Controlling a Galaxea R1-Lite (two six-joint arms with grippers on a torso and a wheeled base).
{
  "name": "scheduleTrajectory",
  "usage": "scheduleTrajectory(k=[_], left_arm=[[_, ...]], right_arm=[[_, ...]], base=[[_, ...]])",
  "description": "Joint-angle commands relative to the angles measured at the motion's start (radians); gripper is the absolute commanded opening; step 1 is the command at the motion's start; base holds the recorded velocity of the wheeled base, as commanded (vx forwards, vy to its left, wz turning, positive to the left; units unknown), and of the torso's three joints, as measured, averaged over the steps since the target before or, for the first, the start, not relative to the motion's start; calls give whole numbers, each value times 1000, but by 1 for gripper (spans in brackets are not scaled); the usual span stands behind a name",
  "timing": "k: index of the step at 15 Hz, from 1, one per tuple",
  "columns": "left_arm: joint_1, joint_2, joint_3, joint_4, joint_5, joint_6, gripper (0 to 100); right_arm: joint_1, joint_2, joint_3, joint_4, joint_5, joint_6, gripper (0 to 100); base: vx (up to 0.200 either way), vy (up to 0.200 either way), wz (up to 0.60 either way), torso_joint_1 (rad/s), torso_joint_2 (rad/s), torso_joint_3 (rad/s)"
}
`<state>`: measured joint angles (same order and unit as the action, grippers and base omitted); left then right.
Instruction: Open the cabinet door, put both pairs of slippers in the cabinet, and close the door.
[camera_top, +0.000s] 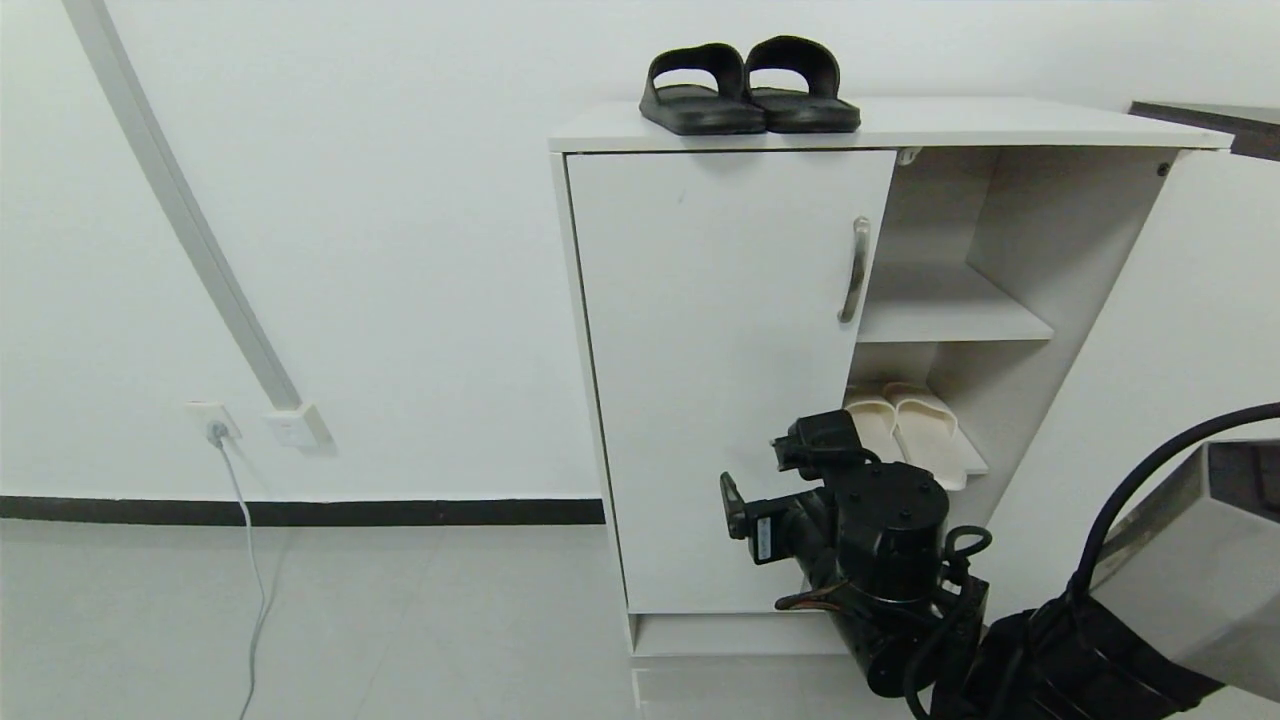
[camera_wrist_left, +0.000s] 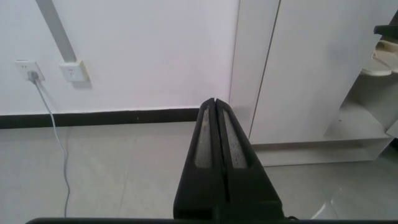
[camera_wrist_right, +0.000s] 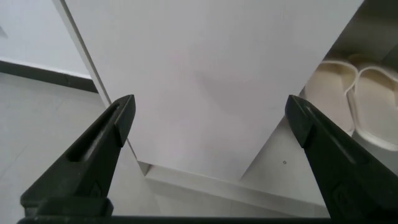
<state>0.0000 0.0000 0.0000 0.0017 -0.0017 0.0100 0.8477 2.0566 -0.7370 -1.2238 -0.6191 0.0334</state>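
The black slippers look light and bendy, I think, so the wide-open right gripper could pinch their top straps; the left gripper is shut.

You face a plain white wall. A pale grey trunking strip slants down it from the upper left to a small white box. Just beside that box sits a wall socket with a plug in it. Its white cable hangs down to the floor, which is pale glossy tile. A black band runs along the wall's foot.
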Motion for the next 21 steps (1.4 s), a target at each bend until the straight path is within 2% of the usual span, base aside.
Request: scheduleTrajectory(k=[1, 10, 21], left_arm=[[0, 2, 0, 0, 2, -1, 0], [0, 2, 0, 0, 2, -2, 0], [0, 2, 0, 0, 2, -2, 0]], right_arm=[[1, 0, 1, 0, -1, 0, 100], [1, 2, 2, -3, -1, -6, 100], [1, 0, 4, -6, -2, -6, 100]], base=[[0, 0, 0, -2, 2, 110], [0, 0, 0, 0, -18, -11], [0, 0, 0, 73, -418, -344]])
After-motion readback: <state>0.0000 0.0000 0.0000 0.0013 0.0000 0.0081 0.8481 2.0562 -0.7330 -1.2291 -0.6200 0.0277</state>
